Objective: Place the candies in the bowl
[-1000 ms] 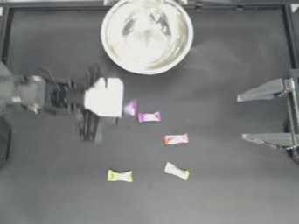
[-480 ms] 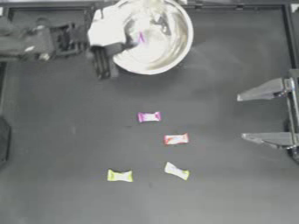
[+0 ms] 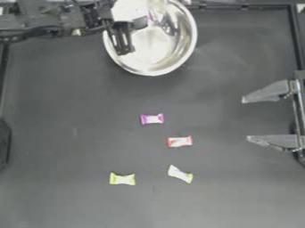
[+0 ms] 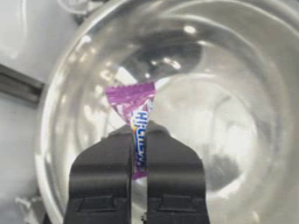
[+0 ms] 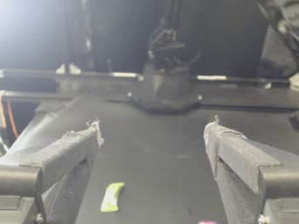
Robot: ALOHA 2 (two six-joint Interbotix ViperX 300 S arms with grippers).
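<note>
Cataloguing the lot in hand, we list first the purple candy (image 4: 133,114), pinched by its body between the nearly closed jaws of the left gripper (image 4: 139,131), which hangs over the bowl (image 3: 179,49) at the far side of the table (image 3: 59,133); the sweet dangles above the bowl's inner wall, not yet released. Item two, the pink candy (image 3: 152,118), lies on the open table near the middle. Item three, the red-orange candy (image 3: 179,141), lies just beyond it toward the near edge. Items four and five, a yellow-green candy and a mostly white one, lie nearest the front, apart from one another. We judge all five very light, with crinkly, somewhat slippery wrappers, soft bow-tie ends and a firmer middle; we would take each across its narrow body, since an end-grip may let the wrapper slide. We reckon the bowl rigid, smooth and prone to skidding if nudged. The right gripper (image 3: 271,116) waits at the right edge, jaws wide apart and empty.
</note>
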